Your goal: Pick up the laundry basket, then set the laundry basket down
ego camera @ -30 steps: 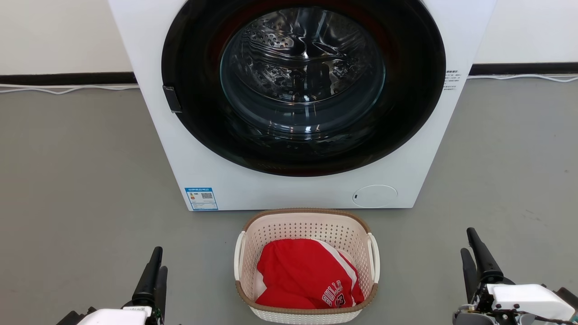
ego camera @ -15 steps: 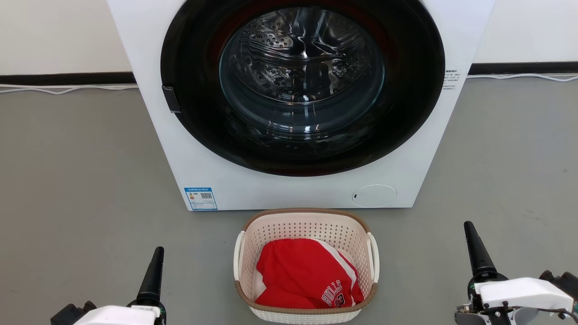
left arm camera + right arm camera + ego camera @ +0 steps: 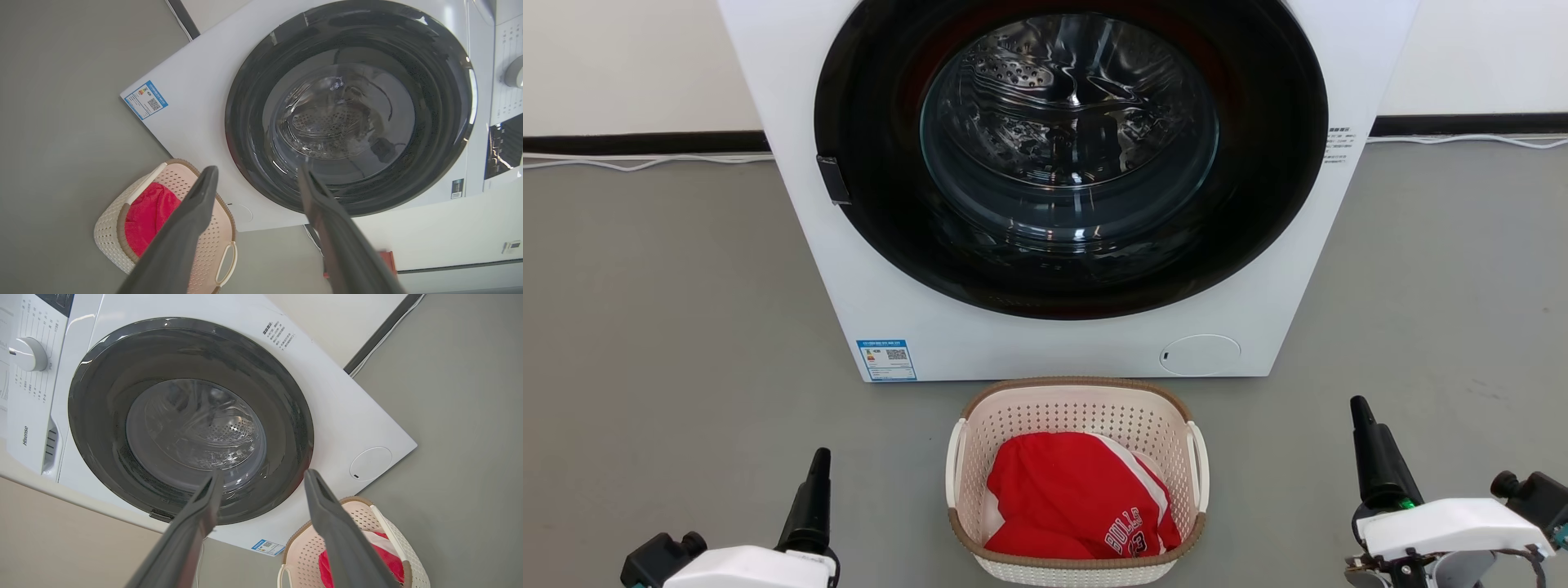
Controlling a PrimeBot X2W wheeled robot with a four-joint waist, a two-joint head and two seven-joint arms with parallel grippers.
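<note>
The laundry basket [image 3: 1078, 412] rests on the floor [image 3: 670, 327] by the washer [image 3: 849, 286]; left hand [image 3: 818, 469] and right hand [image 3: 1362, 420] flank it, both spread apart and empty, likely readied for its 2 handles [image 3: 954, 461].

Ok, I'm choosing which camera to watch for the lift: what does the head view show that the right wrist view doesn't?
Head view: the left gripper and the whole basket. Right wrist view: the dial and the Hisense name on the washer. Both: the door, the red shirt in the basket, and the open right gripper.
</note>
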